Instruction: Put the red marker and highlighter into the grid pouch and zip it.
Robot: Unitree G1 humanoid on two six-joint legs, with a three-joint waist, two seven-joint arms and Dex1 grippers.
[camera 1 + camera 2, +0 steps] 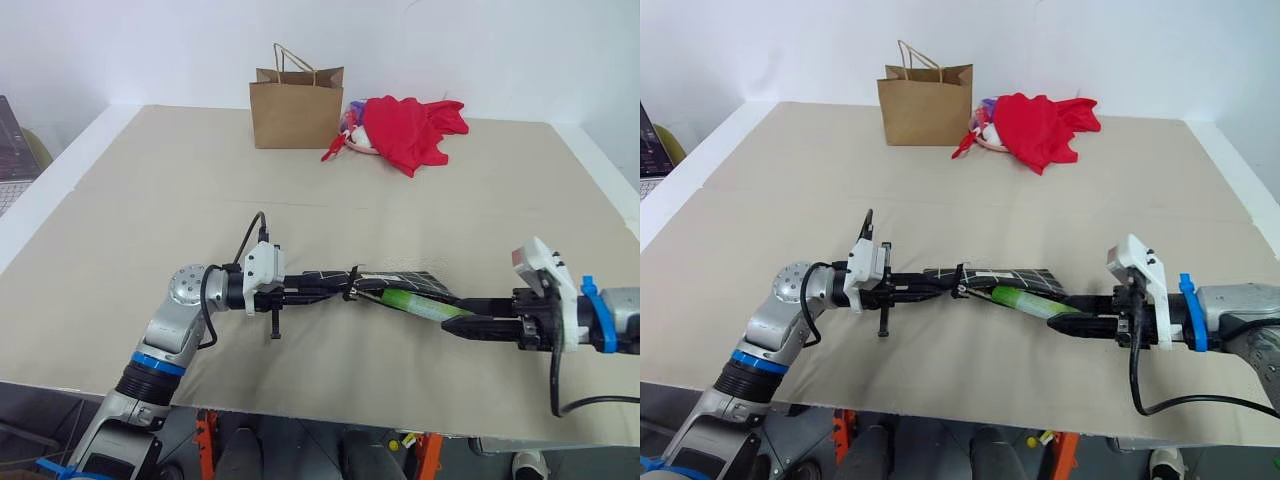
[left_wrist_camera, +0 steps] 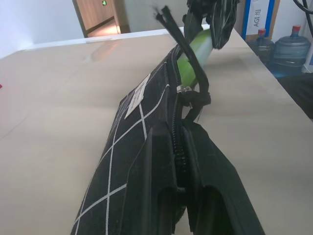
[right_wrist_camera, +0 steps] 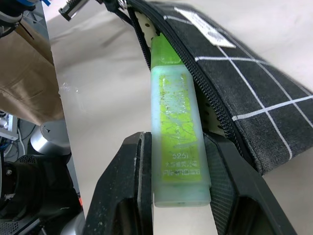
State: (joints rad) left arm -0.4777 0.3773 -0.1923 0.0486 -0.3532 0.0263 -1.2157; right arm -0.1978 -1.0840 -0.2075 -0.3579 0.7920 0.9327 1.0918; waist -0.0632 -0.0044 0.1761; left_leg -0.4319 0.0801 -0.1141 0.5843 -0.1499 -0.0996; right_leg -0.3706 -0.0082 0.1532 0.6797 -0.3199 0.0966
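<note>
The highlighter [image 3: 177,132], pinched in the right claw [image 3: 178,196], pokes into the grid pouch [image 3: 244,93].

I see the grid pouch [image 1: 400,283], flat black fabric crossed by white lines with a small white label on its side, held up off the worktop and stretched roughly level across my view. Its zipper is open along the upper edge, the teeth parted, with the pull tab [image 2: 193,98] partway along the opening. One end of the pouch is pinched from both sides. The highlighter [image 3: 175,117] is short and chunky, light green with a paler, whitish rear section carrying printed lettering. It lies slanted, its front end pushed into the open mouth of the pouch and its rear end sticking out, clamped on both sides.
</note>
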